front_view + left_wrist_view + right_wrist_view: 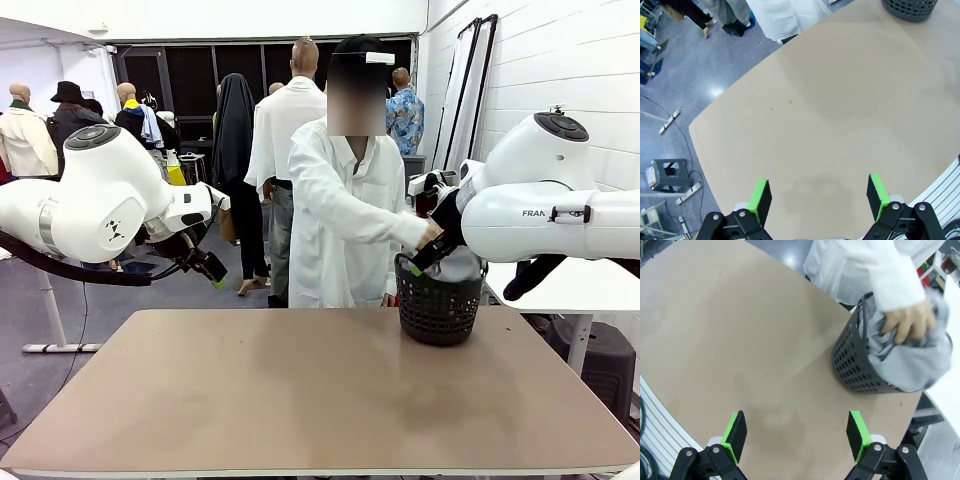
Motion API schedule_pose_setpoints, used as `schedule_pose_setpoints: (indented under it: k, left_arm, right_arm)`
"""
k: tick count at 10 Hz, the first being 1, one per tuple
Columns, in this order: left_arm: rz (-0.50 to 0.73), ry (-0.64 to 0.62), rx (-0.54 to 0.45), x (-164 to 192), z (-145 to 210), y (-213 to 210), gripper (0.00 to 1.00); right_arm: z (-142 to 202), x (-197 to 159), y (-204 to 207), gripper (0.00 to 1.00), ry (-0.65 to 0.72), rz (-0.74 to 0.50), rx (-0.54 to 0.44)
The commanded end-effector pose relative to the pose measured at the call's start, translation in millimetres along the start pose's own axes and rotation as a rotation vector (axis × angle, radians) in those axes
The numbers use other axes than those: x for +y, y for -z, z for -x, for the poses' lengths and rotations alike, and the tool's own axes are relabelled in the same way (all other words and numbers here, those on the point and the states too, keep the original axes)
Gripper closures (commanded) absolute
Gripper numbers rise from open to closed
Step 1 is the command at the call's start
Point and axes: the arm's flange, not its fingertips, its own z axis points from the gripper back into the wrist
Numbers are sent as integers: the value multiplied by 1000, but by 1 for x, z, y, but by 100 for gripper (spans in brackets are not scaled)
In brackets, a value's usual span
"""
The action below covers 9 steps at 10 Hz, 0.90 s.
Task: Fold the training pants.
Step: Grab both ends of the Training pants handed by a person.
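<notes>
I am judging the fold as not yet begun. The training pants [912, 362] are sitting bunched inside the black basket [852, 367] at the far right of the worktop [300, 390], and nothing is lying spread on the bare surface. The person's hand [907, 322] is pressing on the fabric at the top of the basket. I cannot tell whether it is lifting the pants out or settling them in. The whole job is lying ahead: getting the pants out, laying them flat, then folding.

The pants are showing as a light grey, soft, crumpled heap, filling the basket and bulging over its rim.

My left gripper [817, 195] is hovering above the left side of the worktop, its fingers wide apart and holding nothing. My right gripper [797, 435] is hanging near the basket, fingers likewise apart and empty.
</notes>
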Motion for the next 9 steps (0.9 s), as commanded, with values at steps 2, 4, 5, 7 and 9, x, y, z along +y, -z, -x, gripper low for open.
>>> schedule_pose_setpoints:
  k: [2,4,5,7,9]
  left_arm:
    - [4,-10,-7,0,-1,-1,0]
    - [4,-10,-7,0,-1,-1,0]
    - [4,-10,-7,0,-1,-1,0]
    - [4,-10,-7,0,-1,-1,0]
    - [4,-10,-7,0,-1,-1,0]
  right_arm:
    - [0,0,0,0,-1,-3,-1]
    - [0,0,0,0,-1,-3,-1]
    - [0,0,0,0,-1,-3,-1]
    - [0,0,0,0,-1,-3,-1]
    - [0,0,0,0,-1,-3,-1]
